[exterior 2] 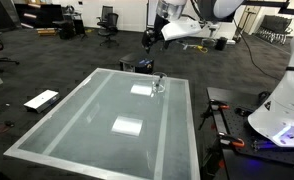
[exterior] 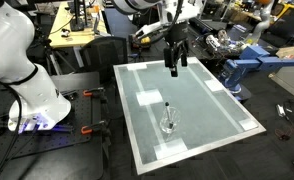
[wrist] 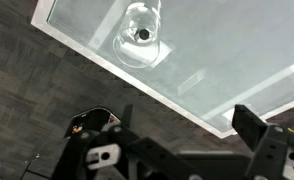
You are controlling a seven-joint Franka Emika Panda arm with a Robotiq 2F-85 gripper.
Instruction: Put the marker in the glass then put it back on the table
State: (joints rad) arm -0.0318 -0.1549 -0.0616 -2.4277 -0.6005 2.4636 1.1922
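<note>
**Finding 1, task object.** The marker [exterior: 166, 108] stands inside the glass [exterior: 168, 124], its lower end at the base and its upper end above the rim, leaning slightly against the wall. Only the glass props it up; nothing grips it. The wrist view confirms this, showing a dark tip inside the rim of the glass [wrist: 142, 45].

**Finding 2, vessel.** The glass stands upright on the table [exterior: 212, 110], well in from the white rim and near a white tape patch [exterior: 148, 98]. That position leaves open room all round for an approach from above.

**Finding 3, gripper.** The gripper [exterior: 173, 68] hangs high over the table, well apart from the glass and offset toward one edge. In the wrist view the fingers [wrist: 249, 122] are spread wide with nothing between them, so it holds nothing (the first exterior view confirms the gap).

**Assessment.** The insertion half of the task appears complete, and the return to the table is not yet done. The height and offset look like clearance that keeps the arm from knocking the glass.

**Risk.** Retrieval will call for a close on the exposed upper end, centred over the rim. The glass is light and clear, and a sideways touch could tip it.
</note>
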